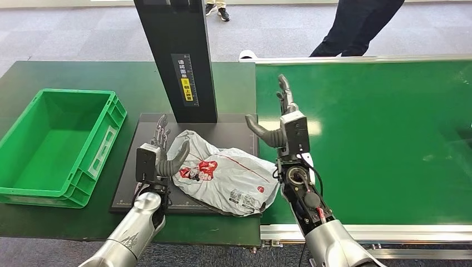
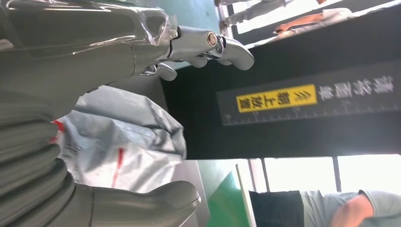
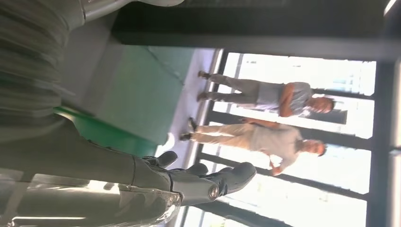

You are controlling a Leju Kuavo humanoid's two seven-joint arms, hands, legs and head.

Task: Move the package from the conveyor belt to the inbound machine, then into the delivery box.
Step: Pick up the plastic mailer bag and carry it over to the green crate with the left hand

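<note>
Green crate [image 1: 55,142] sits at your far left. Your left hand [image 1: 158,153] rests spread beside the grey package [image 1: 225,175] on the black scanner plate [image 1: 222,130]; your right hand [image 1: 284,125] hovers spread by the conveyor belt [image 1: 378,139].

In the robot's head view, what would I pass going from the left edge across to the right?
Green crate → left hand → grey package → right hand → green conveyor belt.

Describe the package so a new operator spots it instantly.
Find the tall black column of the inbound machine; the package lies on the dark platform at its foot, between the robot's hands. It is a crumpled grey plastic mailer with red print, the only soft bag there.
</note>
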